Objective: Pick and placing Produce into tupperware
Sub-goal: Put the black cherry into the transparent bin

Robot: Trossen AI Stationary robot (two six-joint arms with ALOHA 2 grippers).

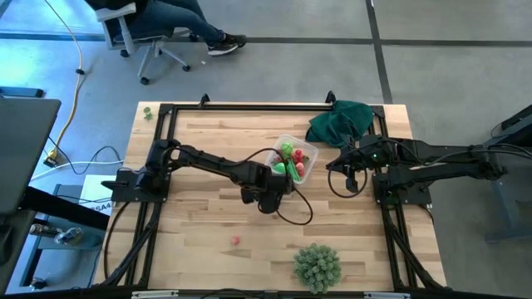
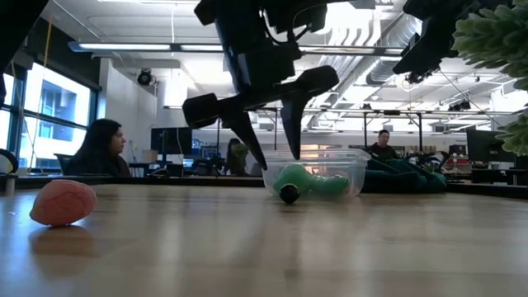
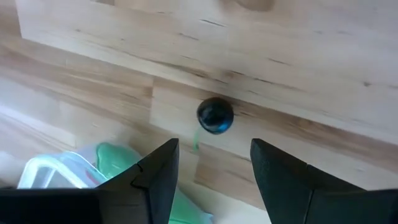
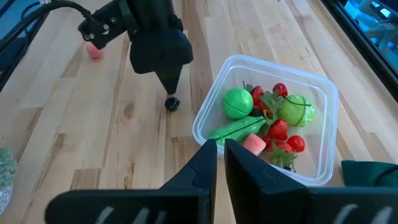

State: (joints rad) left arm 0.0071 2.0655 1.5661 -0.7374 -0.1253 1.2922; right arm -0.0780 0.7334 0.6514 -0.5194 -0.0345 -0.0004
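Note:
A small dark round berry (image 3: 215,116) lies on the bare wood just near-left of the clear tupperware (image 1: 309,153). The tupperware holds several red and green produce pieces (image 4: 268,115). My left gripper (image 3: 214,149) hangs open above the berry, pointing steeply down, its fingers (image 2: 247,136) clear of the table and of the berry (image 2: 289,194). A pink piece (image 1: 235,241) lies nearer the front edge, also seen in the low view (image 2: 63,202). My right gripper (image 4: 221,155) is shut and empty, held up to the right of the tupperware.
A big pale-green spiky ball (image 1: 317,264) stands near the table's front edge. A dark green cloth (image 1: 341,120) lies at the far right, behind the tupperware. Bare wood stretches across the table's left and near-middle. People sit in the room beyond.

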